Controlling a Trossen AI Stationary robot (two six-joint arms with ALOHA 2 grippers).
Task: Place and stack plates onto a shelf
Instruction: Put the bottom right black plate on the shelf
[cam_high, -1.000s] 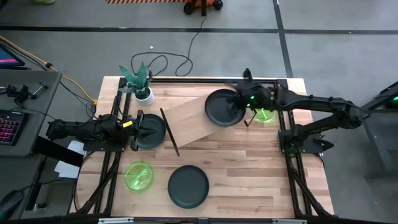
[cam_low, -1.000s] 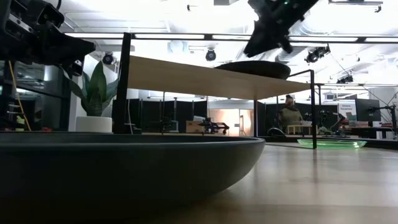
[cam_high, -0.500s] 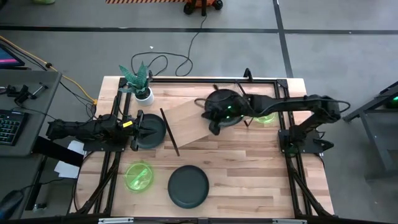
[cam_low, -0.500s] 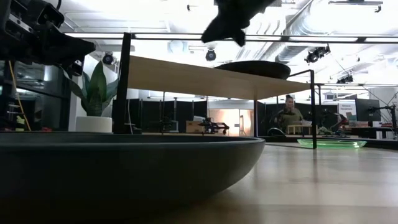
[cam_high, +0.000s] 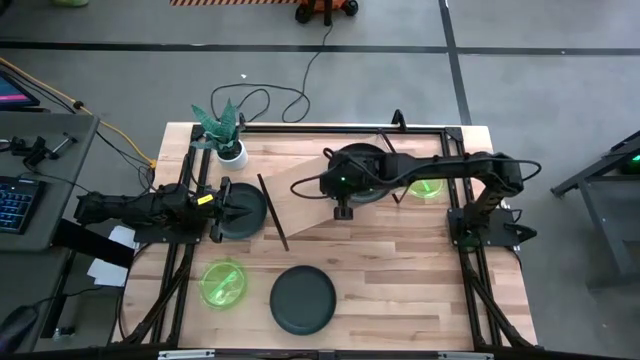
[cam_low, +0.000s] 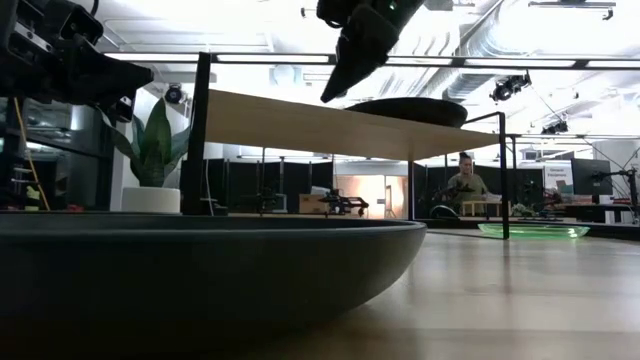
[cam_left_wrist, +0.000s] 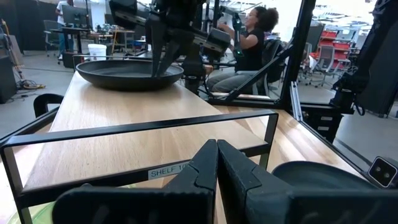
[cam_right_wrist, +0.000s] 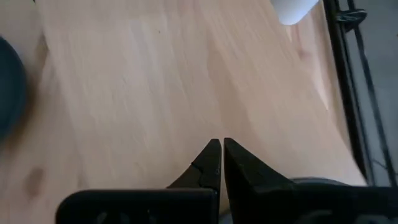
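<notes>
While the left gripper (cam_high: 222, 209) waited at the table's nine o'clock side, fingers pressed together beside a dark plate (cam_high: 243, 211), the right gripper (cam_high: 328, 181) hung over the shelf (cam_high: 300, 200), its fingers also closed and holding nothing. One dark plate (cam_high: 362, 172) sat on the shelf, partly under the right arm. Another dark plate (cam_high: 303, 299) lay at six o'clock, a green plate (cam_high: 223, 282) at seven, and a second green plate (cam_high: 428, 186) at two.

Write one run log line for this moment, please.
right pincer: shut, above shelf | left pincer: shut, waiting | dark plate: on shelf
</notes>
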